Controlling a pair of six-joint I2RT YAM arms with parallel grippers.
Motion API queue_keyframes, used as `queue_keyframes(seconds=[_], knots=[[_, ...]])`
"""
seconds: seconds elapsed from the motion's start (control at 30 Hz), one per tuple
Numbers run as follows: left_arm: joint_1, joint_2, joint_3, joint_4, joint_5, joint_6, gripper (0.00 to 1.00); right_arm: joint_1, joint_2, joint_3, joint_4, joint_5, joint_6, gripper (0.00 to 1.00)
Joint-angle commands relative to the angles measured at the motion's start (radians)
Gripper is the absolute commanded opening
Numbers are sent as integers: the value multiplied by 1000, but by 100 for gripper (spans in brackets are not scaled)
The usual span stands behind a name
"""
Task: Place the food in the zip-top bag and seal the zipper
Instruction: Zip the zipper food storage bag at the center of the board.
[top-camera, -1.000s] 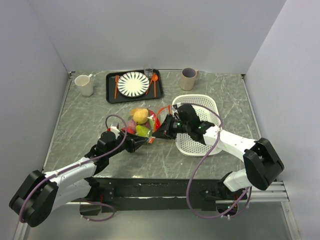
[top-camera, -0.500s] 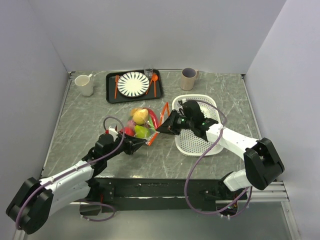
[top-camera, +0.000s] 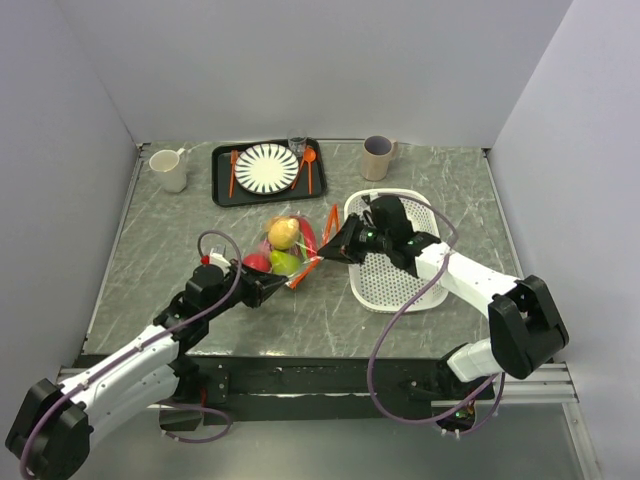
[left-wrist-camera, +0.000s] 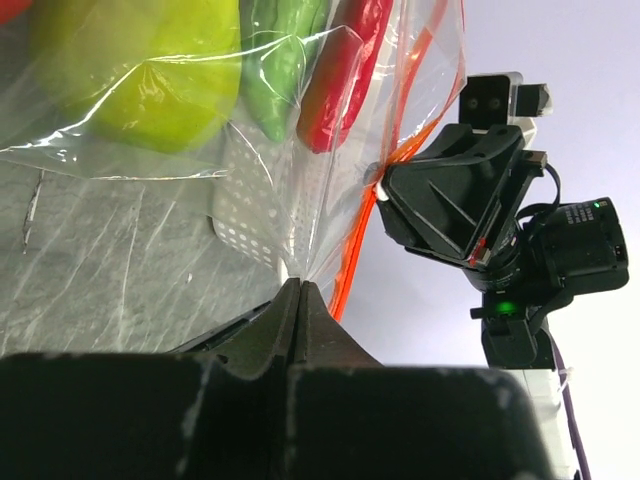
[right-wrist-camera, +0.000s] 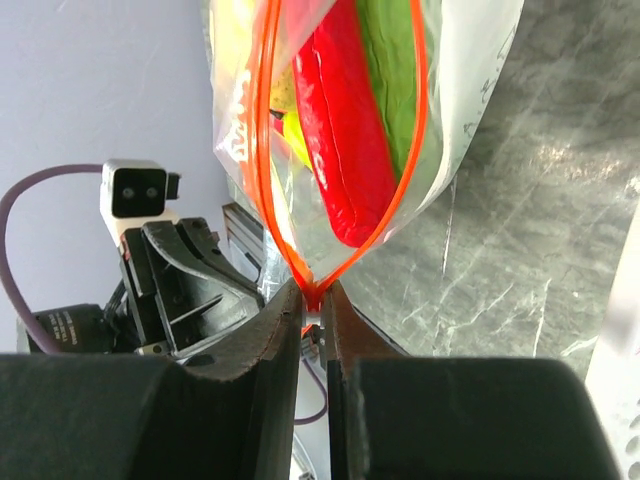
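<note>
The clear zip-top bag (top-camera: 283, 250) sits mid-table between my two grippers, with the food inside: a yellow fruit (top-camera: 283, 233), a yellow-green one (left-wrist-camera: 140, 80), a red pepper (right-wrist-camera: 340, 140) and a green piece (right-wrist-camera: 390, 70). My left gripper (top-camera: 264, 288) is shut on the bag's near plastic edge (left-wrist-camera: 298, 262). My right gripper (top-camera: 327, 254) is shut partway along the orange-red zipper (right-wrist-camera: 262, 150). Above the pinch the zipper's two strips (left-wrist-camera: 352, 270) spread apart, so the mouth gapes there. A round red piece and a pink one show through the bag too.
A white perforated basket (top-camera: 400, 275) lies right of the bag, under my right arm. At the back are a black tray (top-camera: 222, 190) with a striped plate (top-camera: 267, 167) and orange fork and spoon, a white mug (top-camera: 168, 170) and a beige mug (top-camera: 376, 157).
My right gripper has drawn back and to the right with the zipper, and my left gripper has slid slightly left. The bag is stretched tauter between them.
</note>
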Motion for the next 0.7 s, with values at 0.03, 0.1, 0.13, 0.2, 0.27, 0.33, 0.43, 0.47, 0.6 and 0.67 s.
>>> queue_keyframes(seconds=[0.03, 0.1, 0.13, 0.2, 0.27, 0.33, 0.43, 0.47, 0.6, 0.67], knots=[[0, -22, 35, -86, -34, 53, 1, -40, 15, 63, 17, 37, -40, 18], [0, -28, 38, -103, -43, 54, 1, -49, 13, 65, 9, 37, -47, 17], [0, -32, 43, -108, -48, 59, 1, -53, 15, 68, 9, 35, -50, 18], [2, -43, 55, -131, -56, 71, 1, -60, 20, 72, 3, 34, -55, 18], [0, -51, 67, -148, -65, 80, 1, -66, 29, 80, 3, 28, -58, 18], [2, -63, 79, -171, -69, 88, 1, -74, 38, 88, 3, 20, -61, 18], [0, -78, 90, -183, -80, 91, 1, -80, 50, 103, -3, 15, -67, 18], [2, -83, 93, -183, -82, 94, 1, -82, 53, 112, -8, 17, -72, 18], [2, -101, 121, -247, -97, 111, 1, -94, 67, 121, -5, 12, -73, 18], [2, -114, 132, -266, -103, 116, 1, -100, 75, 131, -9, 6, -80, 18]])
